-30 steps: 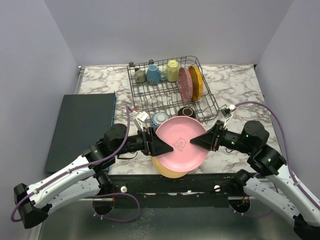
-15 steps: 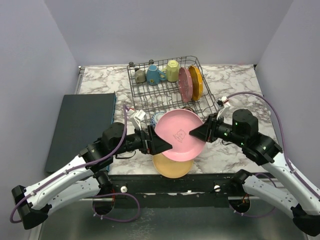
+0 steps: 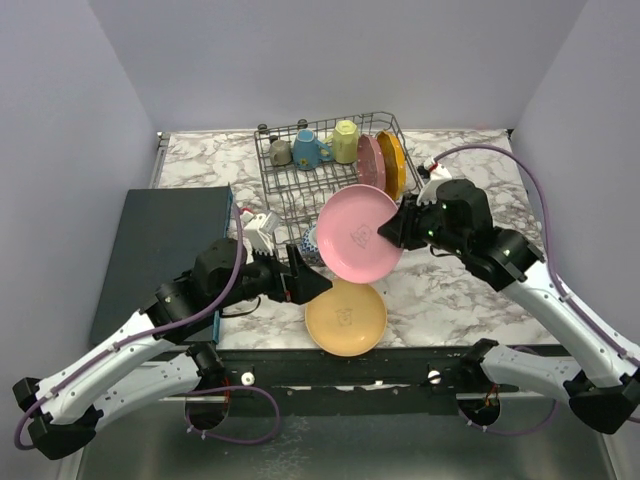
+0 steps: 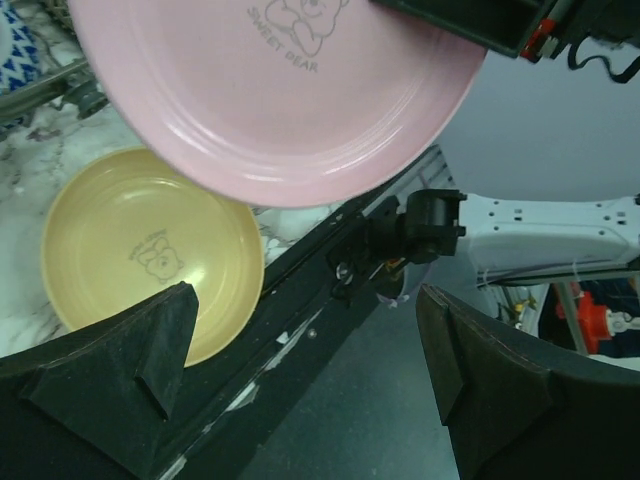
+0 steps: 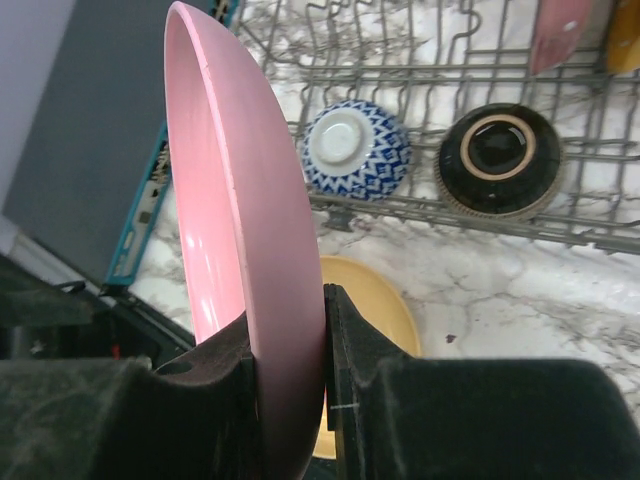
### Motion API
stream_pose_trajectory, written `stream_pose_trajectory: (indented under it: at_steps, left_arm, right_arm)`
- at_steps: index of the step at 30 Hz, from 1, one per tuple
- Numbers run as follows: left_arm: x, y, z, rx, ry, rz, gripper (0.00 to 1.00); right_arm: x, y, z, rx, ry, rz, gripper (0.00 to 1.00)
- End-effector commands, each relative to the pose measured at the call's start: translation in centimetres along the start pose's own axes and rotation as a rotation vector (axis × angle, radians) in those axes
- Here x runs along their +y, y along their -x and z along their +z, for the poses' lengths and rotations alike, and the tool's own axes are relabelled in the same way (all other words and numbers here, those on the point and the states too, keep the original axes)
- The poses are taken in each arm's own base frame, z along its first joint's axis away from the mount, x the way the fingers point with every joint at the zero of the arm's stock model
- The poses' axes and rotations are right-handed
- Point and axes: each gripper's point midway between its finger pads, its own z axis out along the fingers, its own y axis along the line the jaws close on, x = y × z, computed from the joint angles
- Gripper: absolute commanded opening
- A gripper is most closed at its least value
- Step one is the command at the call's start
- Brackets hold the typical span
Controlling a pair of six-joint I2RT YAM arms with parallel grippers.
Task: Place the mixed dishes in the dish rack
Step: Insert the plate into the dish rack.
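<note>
My right gripper is shut on the rim of a pink plate, holding it tilted on edge above the table just in front of the dish rack. In the right wrist view the pink plate sits pinched between both pads, at the right gripper. My left gripper stands open and empty to the plate's lower left; its fingers frame only the table edge. A yellow plate lies flat near the front edge. A blue patterned bowl and a brown bowl sit upside down in the rack's front row.
In the rack's back row stand a grey mug, a blue mug, a yellow mug, a pink dotted plate and an orange plate. A dark flat mat lies to the left.
The left gripper let go of the pink plate, opened wide and drew back left. The right gripper carried the plate toward the rack, uncovering the yellow plate.
</note>
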Motion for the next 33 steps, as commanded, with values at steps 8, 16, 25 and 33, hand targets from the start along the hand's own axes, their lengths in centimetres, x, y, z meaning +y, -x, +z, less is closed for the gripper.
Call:
stream_pose_trajectory:
  at_steps: [8, 16, 25, 33]
  left_arm:
    - [3.8, 2.3, -2.9, -0.082, 0.244, 0.162, 0.99]
    - [5.0, 2.4, -3.5, -0.109, 0.280, 0.200, 0.99]
    - [5.5, 2.4, -4.2, -0.127, 0.282, 0.250, 0.99]
    - [7.0, 1.2, -3.9, -0.112, 0.301, 0.259, 0.99]
  right_arm:
    - [-1.4, 6.5, 2.0, -0.105, -0.186, -0.089, 0.01]
    - [-1.7, 9.5, 4.3, -0.117, -0.279, -0.104, 0.01]
    - [-2.7, 11.7, 7.6, -0.108, -0.420, -0.163, 0.01]
    - [-4.1, 12.3, 10.5, -0.081, -0.526, -0.211, 0.01]
